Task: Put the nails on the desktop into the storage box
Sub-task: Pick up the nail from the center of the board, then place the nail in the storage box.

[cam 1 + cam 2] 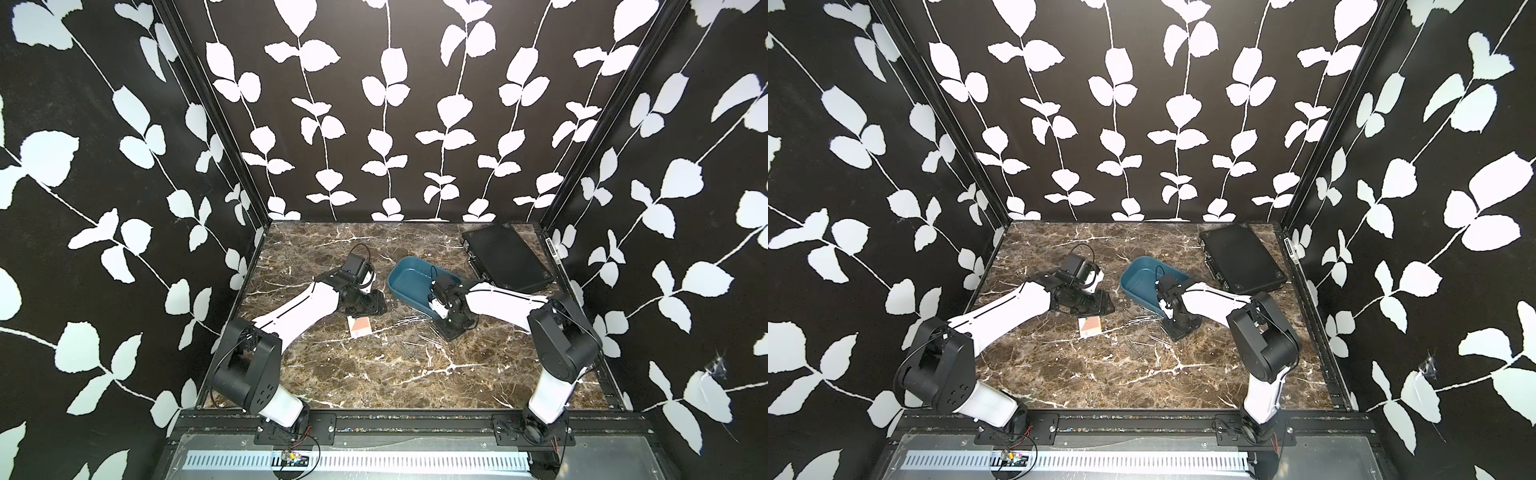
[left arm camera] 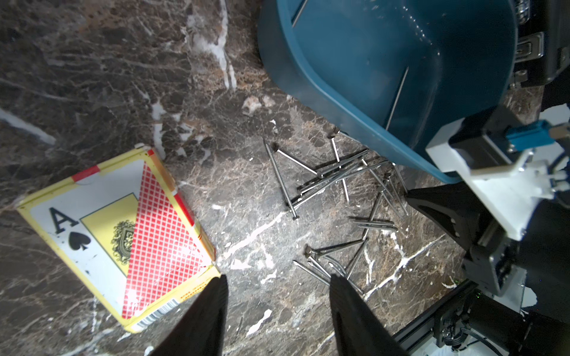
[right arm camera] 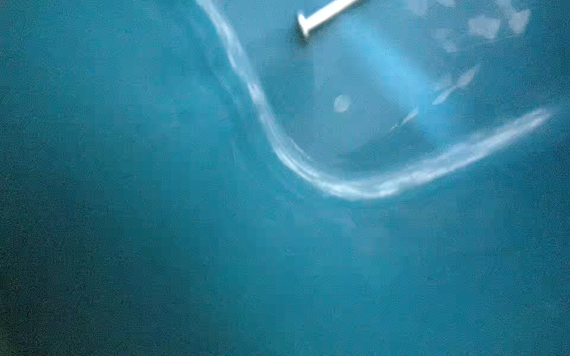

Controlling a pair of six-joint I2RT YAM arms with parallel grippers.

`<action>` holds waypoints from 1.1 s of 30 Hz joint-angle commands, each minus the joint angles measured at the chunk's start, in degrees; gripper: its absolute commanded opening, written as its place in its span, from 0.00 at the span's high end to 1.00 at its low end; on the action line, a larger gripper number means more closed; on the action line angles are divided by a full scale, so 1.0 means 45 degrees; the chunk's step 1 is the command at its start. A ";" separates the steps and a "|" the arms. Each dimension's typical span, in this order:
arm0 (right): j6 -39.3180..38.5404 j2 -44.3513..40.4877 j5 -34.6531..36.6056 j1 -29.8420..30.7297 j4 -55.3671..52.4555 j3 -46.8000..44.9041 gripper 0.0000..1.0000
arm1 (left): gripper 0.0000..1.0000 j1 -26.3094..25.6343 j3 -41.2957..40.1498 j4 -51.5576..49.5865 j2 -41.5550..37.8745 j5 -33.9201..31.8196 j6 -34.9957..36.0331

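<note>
In both top views, found the nails (image 1: 411, 322) (image 1: 1142, 321) strewn in thin silvery heaps on the brown marble table (image 1: 374, 386) (image 1: 1100, 382), just in front of the teal storage box (image 1: 409, 276) (image 1: 1140, 274). Noted a playing-card pack (image 1: 360, 326) (image 1: 1090, 326) near them and a black case (image 1: 507, 257) (image 1: 1241, 257) at the far right corner. Placed the right jaws at the box's near rim and the left jaws just over the card pack. Could not judge either gap from up there.

From the left wrist, made out two loose clusters of nails (image 2: 333, 178), grey, flat-headed and crossed over one another, the upper cluster reaching the outer wall of the storage box (image 2: 370, 46). Spotted two more inside it. Saw the left jaws standing apart over bare table (image 2: 92, 61), with the card pack (image 2: 123, 234) beside one tip.

From the right wrist, got only the blurred teal inside of the storage box (image 3: 123, 185) and one pale nail (image 3: 324, 14) lying in it. Took the right jaws as closed together. Could not tell on what.
</note>
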 commanded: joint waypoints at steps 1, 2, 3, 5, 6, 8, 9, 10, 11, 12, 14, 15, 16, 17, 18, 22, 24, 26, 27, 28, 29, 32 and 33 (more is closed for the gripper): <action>-0.0239 -0.1035 0.0074 -0.0037 -0.0999 -0.0155 1.00 | 0.45 -0.0030 0.0353 0.0204 0.0168 0.0083 -0.0017; -0.0184 -0.1288 -0.0043 -0.0098 -0.1154 -0.0172 1.00 | 0.45 -0.0032 0.0428 0.0231 0.0224 0.0087 -0.0024; -0.0113 -0.1507 -0.0198 -0.0146 -0.1309 -0.0171 1.00 | 0.45 -0.0032 0.0487 0.0256 0.0273 0.0099 -0.0009; 0.0042 -0.2046 -0.0646 -0.0292 -0.1651 -0.0220 1.00 | 0.45 -0.0031 0.0624 0.0315 0.0400 0.0138 -0.0010; 0.0104 -0.2186 -0.0865 -0.0349 -0.1838 -0.0239 1.00 | 0.45 -0.0027 0.0666 0.0371 0.0441 0.0169 -0.0043; 0.0114 -0.2949 -0.1612 -0.0431 -0.2221 -0.0203 1.00 | 0.45 -0.0032 0.0779 0.0566 0.0573 0.0280 -0.0140; 0.0054 -0.3151 -0.2038 -0.0433 -0.2404 -0.0198 1.00 | 0.45 -0.0023 0.0854 0.0639 0.0634 0.0314 -0.0161; 0.0011 -0.3350 -0.2505 -0.0431 -0.2596 -0.0153 1.00 | 0.45 -0.0022 0.0977 0.0696 0.0737 0.0353 -0.0167; -0.0028 -0.3481 -0.2804 -0.0433 -0.2807 -0.0109 1.00 | 0.45 -0.0032 0.1089 0.0730 0.0844 0.0404 -0.0186; -0.0093 -0.3631 -0.3110 -0.0452 -0.3147 0.0014 1.00 | 0.45 -0.0027 0.1261 0.0769 0.0968 0.0447 -0.0187; 0.0215 -0.3973 -0.3767 -0.0661 -0.3217 0.0165 1.00 | 0.45 -0.0027 0.1587 0.0812 0.1234 0.0546 -0.0179; 0.0505 -0.4129 -0.4067 -0.0831 -0.3060 0.0226 1.00 | 0.45 -0.0029 0.1723 0.0826 0.1323 0.0585 -0.0189; 0.0900 -0.4332 -0.4477 -0.1007 -0.2700 0.0296 1.00 | 0.45 -0.0032 0.1861 0.0847 0.1431 0.0627 -0.0190; 0.1364 -0.4459 -0.4818 -0.1226 -0.2253 0.0393 1.00 | 0.45 -0.0032 0.1998 0.0848 0.1500 0.0648 -0.0197; 0.1880 -0.4518 -0.5058 -0.1418 -0.1903 0.0469 1.00 | 0.45 -0.0032 0.2064 0.0840 0.1544 0.0667 -0.0172; 0.4641 -0.4202 -0.6319 -0.1949 0.0343 0.0566 1.00 | 0.45 -0.0024 0.2160 0.0772 0.1518 0.0634 -0.0091; 0.6064 -0.3846 -0.6519 -0.2024 0.1412 0.0617 1.00 | 0.45 -0.0011 0.2063 0.0679 0.1403 0.0557 -0.0032; 0.7549 -0.3330 -0.6195 -0.2134 0.2224 0.0676 1.00 | 0.45 0.0006 0.1879 0.0540 0.1183 0.0428 0.0040; 0.8161 -0.3089 -0.6067 -0.2171 0.2582 0.0680 1.00 | 0.45 0.0007 0.1826 0.0511 0.1075 0.0342 0.0066; 0.8885 -0.2832 -0.5870 -0.2176 0.3037 0.0671 1.00 | 0.45 0.0009 0.1689 0.0492 0.0925 0.0237 0.0102; 0.9502 -0.2488 -0.5729 -0.2171 0.3488 0.0712 1.00 | 0.44 0.0027 0.1556 0.0453 0.0784 0.0138 0.0128; 1.1114 -0.1464 -0.4986 -0.2169 0.4366 0.0952 1.00 | 0.44 0.0151 0.1312 0.0298 0.0411 0.0008 0.0168; 1.1495 -0.1280 -0.4747 -0.2155 0.4695 0.1009 1.00 | 0.44 0.0179 0.1267 0.0220 0.0312 -0.0039 0.0198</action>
